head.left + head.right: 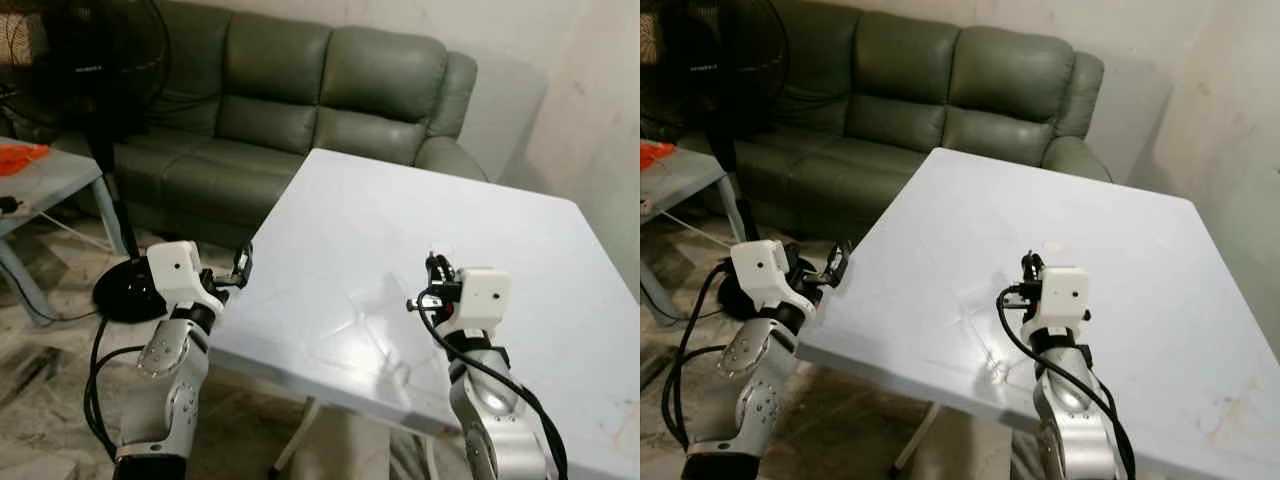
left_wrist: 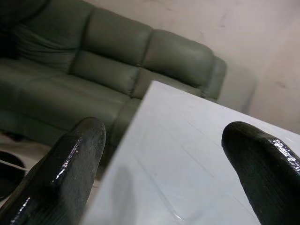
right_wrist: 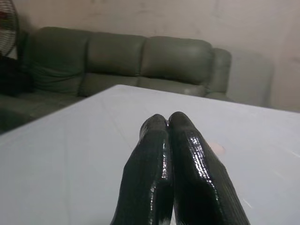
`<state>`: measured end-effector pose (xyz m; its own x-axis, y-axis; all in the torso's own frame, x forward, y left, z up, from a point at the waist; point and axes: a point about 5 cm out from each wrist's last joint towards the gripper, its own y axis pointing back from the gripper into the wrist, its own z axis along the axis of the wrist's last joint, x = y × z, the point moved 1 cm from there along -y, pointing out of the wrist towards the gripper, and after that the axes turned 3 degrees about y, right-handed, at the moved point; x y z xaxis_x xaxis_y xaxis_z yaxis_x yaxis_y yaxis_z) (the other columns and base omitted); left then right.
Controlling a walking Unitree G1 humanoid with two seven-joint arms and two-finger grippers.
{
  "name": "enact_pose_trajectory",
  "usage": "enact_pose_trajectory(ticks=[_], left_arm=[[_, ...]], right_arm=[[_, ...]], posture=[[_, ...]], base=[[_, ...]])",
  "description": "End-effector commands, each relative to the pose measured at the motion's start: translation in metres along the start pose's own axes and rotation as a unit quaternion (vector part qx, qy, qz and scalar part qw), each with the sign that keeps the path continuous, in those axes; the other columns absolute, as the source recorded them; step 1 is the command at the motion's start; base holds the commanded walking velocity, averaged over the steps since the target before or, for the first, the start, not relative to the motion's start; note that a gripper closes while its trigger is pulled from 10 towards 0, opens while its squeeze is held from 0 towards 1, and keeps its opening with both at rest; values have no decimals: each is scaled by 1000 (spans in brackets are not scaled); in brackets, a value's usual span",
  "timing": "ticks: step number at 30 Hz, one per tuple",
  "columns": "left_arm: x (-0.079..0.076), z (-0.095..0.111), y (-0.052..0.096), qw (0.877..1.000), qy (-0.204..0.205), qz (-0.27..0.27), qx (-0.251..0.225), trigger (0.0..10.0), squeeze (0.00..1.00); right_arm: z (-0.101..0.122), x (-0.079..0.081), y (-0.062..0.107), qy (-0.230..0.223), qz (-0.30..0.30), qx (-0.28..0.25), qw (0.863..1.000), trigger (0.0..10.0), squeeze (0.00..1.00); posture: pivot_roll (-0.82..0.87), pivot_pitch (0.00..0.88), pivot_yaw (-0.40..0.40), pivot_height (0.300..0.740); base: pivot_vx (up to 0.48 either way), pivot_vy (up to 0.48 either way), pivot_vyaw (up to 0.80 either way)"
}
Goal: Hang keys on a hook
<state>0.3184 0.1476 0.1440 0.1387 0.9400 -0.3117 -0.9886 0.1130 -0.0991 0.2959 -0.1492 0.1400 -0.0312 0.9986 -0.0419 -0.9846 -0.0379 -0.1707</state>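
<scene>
- Right wrist view: right tool [image 3: 168, 123] has its fingers pressed together, holding nothing, above the white tabletop [image 1: 420, 240].
- Left tool [image 2: 164, 159] is spread wide at the tabletop's near-left edge, also holding nothing.
- Keys and hook: neither can be made out on or around the tabletop.
- Risk: reaching before locating the keys would likely grasp nothing.
- Containers: none on the tabletop.
- Green sofa [image 1: 300, 90] stands beyond the tabletop.
</scene>
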Motion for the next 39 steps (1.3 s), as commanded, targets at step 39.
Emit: enact_pose_trajectory(ticks=[39], left_arm=[[-16,7,-10,999,-14,-25,-16,10000,0]], right_arm=[[3,-16,-15,30,-17,21,999,10000,0]], posture=[[21,0,-75,740]], base=[[0,106,-257]])
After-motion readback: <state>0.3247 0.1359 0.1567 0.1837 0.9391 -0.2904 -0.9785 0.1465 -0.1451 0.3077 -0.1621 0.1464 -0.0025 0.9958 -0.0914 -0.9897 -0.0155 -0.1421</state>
